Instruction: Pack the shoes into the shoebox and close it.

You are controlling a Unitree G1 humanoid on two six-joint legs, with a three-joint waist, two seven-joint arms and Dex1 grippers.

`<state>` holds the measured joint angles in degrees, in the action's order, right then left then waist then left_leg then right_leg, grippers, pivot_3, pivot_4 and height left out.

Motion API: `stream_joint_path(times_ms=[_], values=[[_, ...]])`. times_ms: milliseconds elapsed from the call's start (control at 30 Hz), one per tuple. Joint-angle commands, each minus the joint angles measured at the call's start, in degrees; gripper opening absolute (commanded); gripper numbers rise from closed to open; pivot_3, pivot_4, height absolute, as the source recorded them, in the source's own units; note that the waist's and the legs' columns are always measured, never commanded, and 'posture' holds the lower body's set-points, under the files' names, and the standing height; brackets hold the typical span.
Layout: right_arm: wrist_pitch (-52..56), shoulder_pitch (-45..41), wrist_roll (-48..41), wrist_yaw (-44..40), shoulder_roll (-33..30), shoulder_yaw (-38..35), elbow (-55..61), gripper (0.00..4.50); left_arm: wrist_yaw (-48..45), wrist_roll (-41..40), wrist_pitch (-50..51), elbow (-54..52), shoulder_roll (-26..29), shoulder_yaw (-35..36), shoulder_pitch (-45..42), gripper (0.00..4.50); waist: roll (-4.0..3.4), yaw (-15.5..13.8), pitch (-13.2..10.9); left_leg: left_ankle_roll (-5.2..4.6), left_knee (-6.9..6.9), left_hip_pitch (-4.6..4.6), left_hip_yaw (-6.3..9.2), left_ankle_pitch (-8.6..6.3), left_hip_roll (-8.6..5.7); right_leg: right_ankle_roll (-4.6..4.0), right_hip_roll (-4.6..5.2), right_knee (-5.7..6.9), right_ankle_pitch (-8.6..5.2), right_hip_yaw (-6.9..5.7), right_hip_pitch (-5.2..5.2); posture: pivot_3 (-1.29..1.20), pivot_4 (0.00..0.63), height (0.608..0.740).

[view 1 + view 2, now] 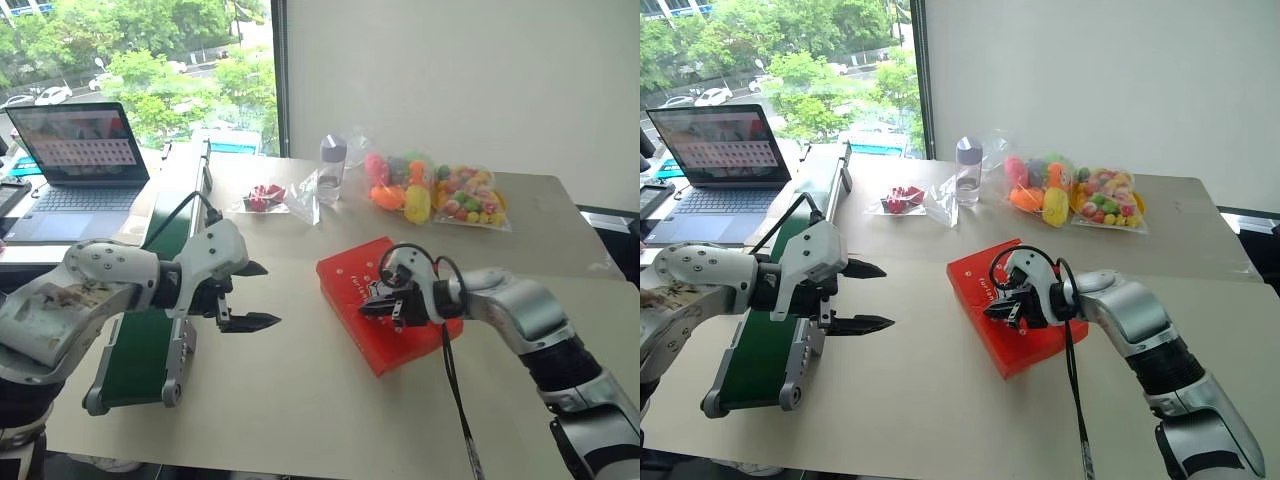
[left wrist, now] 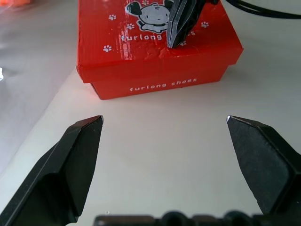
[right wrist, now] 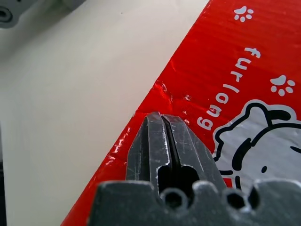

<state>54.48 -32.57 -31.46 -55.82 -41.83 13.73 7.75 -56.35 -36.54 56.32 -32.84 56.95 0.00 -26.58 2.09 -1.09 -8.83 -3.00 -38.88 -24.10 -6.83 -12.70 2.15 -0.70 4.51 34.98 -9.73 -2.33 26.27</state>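
While the shoebox [image 1: 388,303] lies closed near the middle of the worktop [image 1: 300,400], its red-orange lid shows a white cartoon puppy, small white paw prints and the white word "furlong"; the front wall carries "furlong shoes". The lid edge near the lettering looks a little creased. It sits at an angle, with 1 corner toward the robot.

On top of this lid rests the right hand [image 1: 381,308], its 2 black fingers pressed together with nothing between them, the tips touching the lid close to the puppy drawing. The right arm reaches in from the right, and the hand points to the left and downward.

To the left of the box, apart from it, the left hand [image 1: 258,296] hovers over the bare worktop with fingers spread wide and empty, pointing toward the box.
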Motion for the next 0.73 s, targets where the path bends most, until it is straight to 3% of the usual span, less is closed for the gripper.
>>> stream_joint_path(times_ms=[33,267,433,733], values=[[-0.68,-2.16,-4.47,-4.56,-3.23,-7.33,4.27,0.07,1.44,-2.86,0.14,0.64,-2.11,3.08,-1.17,4.50,0.00,0.05,0.00,-0.02,-0.01,-0.06,0.01,0.01,-0.05,0.01,-0.03,0.03,0.02,0.01,0.03,0.00,0.150,0.740],[-3.01,-5.43,-7.50,-11.18,-8.51,-13.04,6.31,0.07,4.39,-0.59,-4.15,1.45,-4.36,3.23,0.45,4.50,0.01,0.45,-0.02,-0.56,0.15,-0.15,0.09,-0.18,-0.05,0.16,-0.18,0.03,-0.22,-0.07,0.09,0.00,0.150,0.740],[-5.63,-8.06,-6.61,-11.52,-8.72,-14.25,5.72,0.07,6.23,-2.42,-3.72,1.19,-4.85,5.82,2.33,4.50,0.03,0.40,-0.05,-0.64,0.11,-0.17,0.07,-0.30,-0.14,0.39,-0.09,0.00,-0.40,-0.06,0.07,0.00,0.150,0.740],[-7.50,-4.58,-8.36,-12.86,-8.42,-17.24,6.85,0.07,9.68,-5.15,-3.22,-2.62,-6.40,8.97,7.33,4.50,0.03,0.25,-0.06,-0.64,-0.04,-0.12,0.08,-0.29,-0.14,0.21,-0.04,0.01,-0.54,-0.03,-0.04,0.00,0.150,0.740]])
